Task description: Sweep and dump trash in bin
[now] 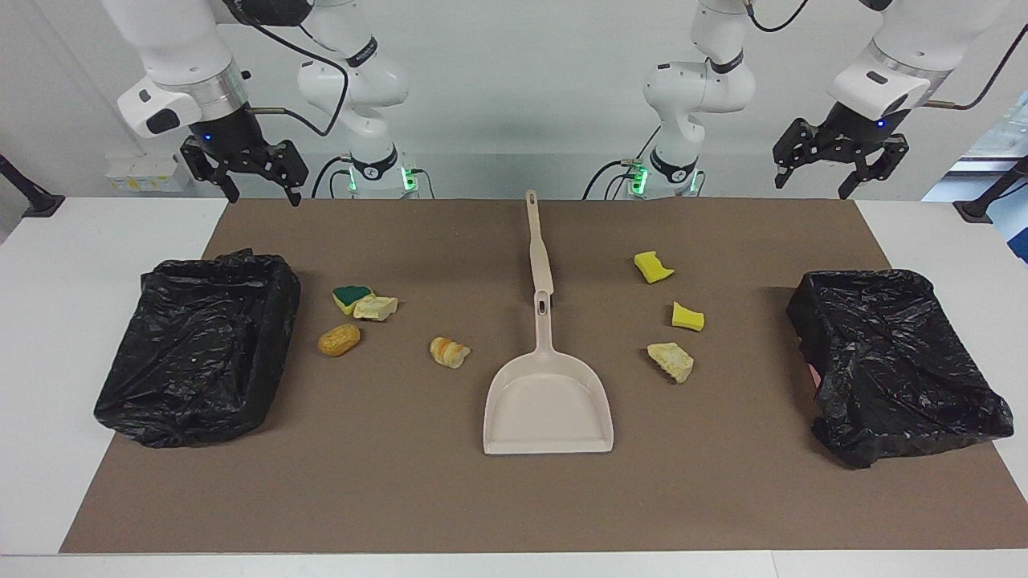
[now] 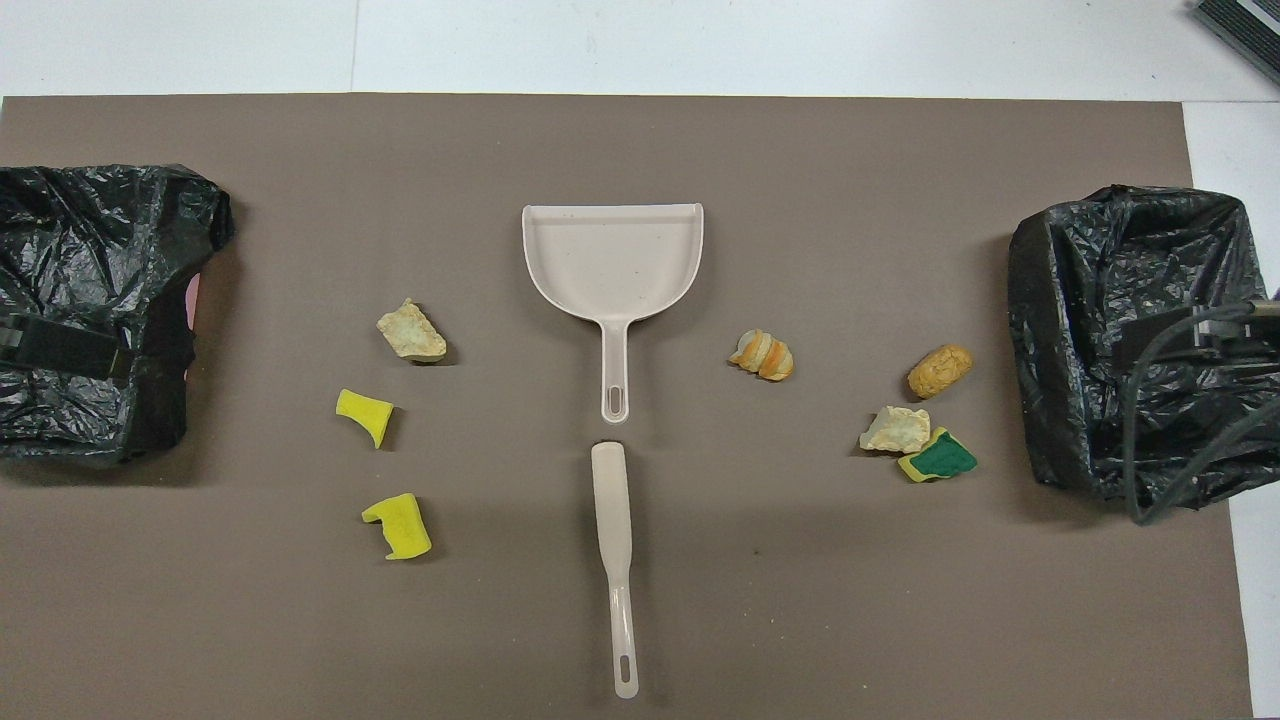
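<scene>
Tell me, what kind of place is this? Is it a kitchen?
Probably a robot lab, not a kitchen. Two white robot arms stand at a table with a brown mat. Sponge and bread-like scraps lie spread around a dustpan, and a bin lined with a black bag sits at each end.

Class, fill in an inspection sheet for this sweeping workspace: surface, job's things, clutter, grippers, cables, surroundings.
Surface: brown mat on a white table.
Job's things: seven scraps lie on the mat, four toward the right arm's end, three toward the left arm's; dustpan and brush lie mid-mat; a black-lined bin at each end.
Clutter: nothing seen.
Grippers: left gripper and right gripper open, raised, holding nothing, waiting.
Cables: black cables run along both arms.
Surroundings: white wall.
</scene>
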Motion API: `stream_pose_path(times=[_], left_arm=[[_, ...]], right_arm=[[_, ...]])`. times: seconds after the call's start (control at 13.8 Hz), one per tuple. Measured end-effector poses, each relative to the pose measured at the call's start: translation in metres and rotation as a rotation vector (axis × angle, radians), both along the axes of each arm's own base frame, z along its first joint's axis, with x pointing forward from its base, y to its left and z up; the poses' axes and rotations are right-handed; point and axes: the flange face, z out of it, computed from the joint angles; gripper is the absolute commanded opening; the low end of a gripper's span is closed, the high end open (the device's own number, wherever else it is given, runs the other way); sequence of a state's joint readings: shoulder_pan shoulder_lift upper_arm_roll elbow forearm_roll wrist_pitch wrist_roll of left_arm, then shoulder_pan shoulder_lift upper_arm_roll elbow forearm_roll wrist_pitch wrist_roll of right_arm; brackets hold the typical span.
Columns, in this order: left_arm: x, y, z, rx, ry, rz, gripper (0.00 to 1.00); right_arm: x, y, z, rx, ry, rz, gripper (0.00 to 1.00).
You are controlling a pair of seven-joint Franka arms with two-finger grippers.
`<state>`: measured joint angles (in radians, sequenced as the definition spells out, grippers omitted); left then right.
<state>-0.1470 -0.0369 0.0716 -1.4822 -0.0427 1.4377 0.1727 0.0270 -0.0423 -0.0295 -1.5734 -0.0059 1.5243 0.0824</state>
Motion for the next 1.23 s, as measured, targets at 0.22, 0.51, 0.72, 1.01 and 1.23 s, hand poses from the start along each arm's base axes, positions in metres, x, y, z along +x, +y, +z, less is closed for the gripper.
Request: stream_pose_path(times=[0.22, 0.51, 0.72, 1.01, 1.23], left_arm=[[0.0, 0.0, 0.0, 0.0, 0.001, 0.0, 1.0], [0.0, 0.0, -0.001, 0.0, 0.001, 0.0, 1.0], [0.0, 0.005, -0.001, 0.023, 0.0, 0.007, 1.0], [0.001, 0.011, -0.001, 0.033, 0.0, 0.017, 1.0], [0.001, 0.012, -0.001, 0.034, 0.0, 0.02, 1.0]], right_arm=[[0.0, 0.002, -0.001, 0.0, 0.0, 0.004, 1.0], [0.001, 0.004, -0.001, 0.0, -0.003, 0.007, 1.0], [0.001, 0.003, -0.001, -0.002, -0.004, 0.006, 1.0], [0.001, 0.003, -0.005, -0.005, 0.004, 0.007, 1.0], [0.001, 0.002, -0.006, -0.009, 0.007, 0.008, 1.0]])
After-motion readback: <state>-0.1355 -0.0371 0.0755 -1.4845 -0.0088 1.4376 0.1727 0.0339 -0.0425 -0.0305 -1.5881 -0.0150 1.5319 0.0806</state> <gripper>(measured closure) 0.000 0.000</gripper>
